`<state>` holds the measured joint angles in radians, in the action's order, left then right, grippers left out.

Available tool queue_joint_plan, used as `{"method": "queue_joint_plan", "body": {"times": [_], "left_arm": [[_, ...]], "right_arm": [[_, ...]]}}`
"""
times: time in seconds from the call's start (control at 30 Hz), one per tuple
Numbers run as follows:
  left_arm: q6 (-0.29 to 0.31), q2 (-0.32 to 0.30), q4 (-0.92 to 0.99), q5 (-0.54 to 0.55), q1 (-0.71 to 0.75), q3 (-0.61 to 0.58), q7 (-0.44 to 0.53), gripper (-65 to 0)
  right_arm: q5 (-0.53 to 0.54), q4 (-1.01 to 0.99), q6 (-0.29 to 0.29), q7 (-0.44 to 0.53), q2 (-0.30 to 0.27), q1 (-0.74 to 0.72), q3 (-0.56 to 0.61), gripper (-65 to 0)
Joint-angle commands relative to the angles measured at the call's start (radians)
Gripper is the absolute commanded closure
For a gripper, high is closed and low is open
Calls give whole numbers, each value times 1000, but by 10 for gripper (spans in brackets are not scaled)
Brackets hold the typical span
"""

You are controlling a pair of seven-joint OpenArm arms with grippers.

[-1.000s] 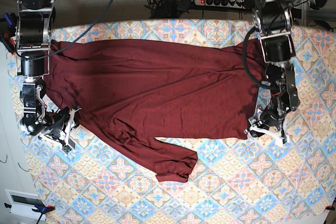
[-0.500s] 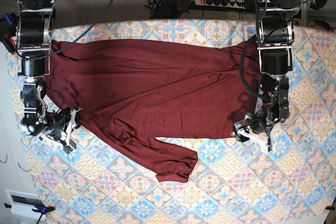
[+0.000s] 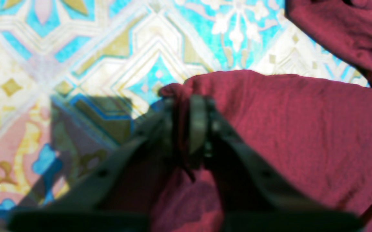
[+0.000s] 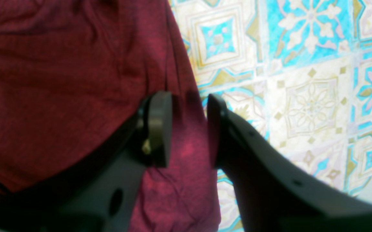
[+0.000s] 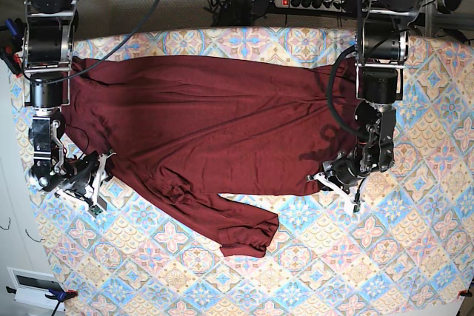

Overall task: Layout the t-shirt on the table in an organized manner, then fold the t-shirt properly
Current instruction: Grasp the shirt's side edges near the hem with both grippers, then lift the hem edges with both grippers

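Since a second ago the left gripper (image 5: pixel 335 181) has slid inward along the near hem of the shirt (image 5: pixel 215 123), from beyond the cloth's corner to a spot on its edge, and its jaws have come together. From the left wrist view they are pinched shut on a small bunched fold of the maroon hem (image 3: pixel 186 96), with the patterned table (image 3: pixel 76 48) showing just beyond the fold. The right gripper (image 4: pixel 189 129) has not shifted; its jaws stand partly apart, straddling the shirt's edge, with cloth lying between the pads, though I cannot tell whether they are pressing it or only sitting over it. Farther out, the shirt lies spread across the far half of the table, body mostly flat, one long sleeve (image 5: pixel 237 227) trailing toward the near side and ending in a crumpled cuff, and some gathering where that sleeve joins the body. By my reading this is the laying-out step, not the fold: the corners are being taken so the cloth can be drawn taut. The next move likely calls for a firm hold at the right edge too, then a gentle pull apart to flatten wrinkles, after which the stray sleeve needs straightening.
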<state>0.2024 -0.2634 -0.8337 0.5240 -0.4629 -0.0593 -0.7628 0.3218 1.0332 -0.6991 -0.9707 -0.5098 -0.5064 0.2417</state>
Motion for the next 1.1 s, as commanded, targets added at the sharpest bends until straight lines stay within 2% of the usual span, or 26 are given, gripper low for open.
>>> {"method": "queue_joint_plan", "body": {"times": [0.0, 0.23, 0.4, 0.47, 0.57, 0.63, 0.73, 0.93, 1.07], "left_arm": [[-4, -12, -16, 5, -29, 6, 12, 0], [-4, -12, -17, 2, -24, 105, 13, 0], [-4, -12, -19, 0, -7, 129, 13, 0], [-4, -12, -19, 0, -6, 129, 13, 0], [-4, -12, -19, 0, -6, 126, 13, 0], [-4, -12, -19, 0, -6, 126, 13, 0], [-2, -12, -19, 0, -6, 126, 13, 0], [-2, -12, -19, 0, -6, 128, 12, 0], [-1, -29, -19, 3, 8, 128, 12, 0]], "right_arm": [[10, 16, 1, 16, -17, -30, -9, -181], [9, 8, 1, 17, -17, -30, -9, -181], [9, 5, 1, 68, -17, -34, 2, -186], [-5, 3, 1, 75, -17, -47, 21, -211], [-83, 3, 1, 78, -17, -74, 55, -262], [-151, 3, 1, 80, 27, -76, 58, -276], [-235, -26, 1, 88, 125, -79, 58, -277], [-273, -221, 1, 210, 130, -79, 58, -276], [-273, -256, 1, 247, 132, -79, 57, -276]]}}
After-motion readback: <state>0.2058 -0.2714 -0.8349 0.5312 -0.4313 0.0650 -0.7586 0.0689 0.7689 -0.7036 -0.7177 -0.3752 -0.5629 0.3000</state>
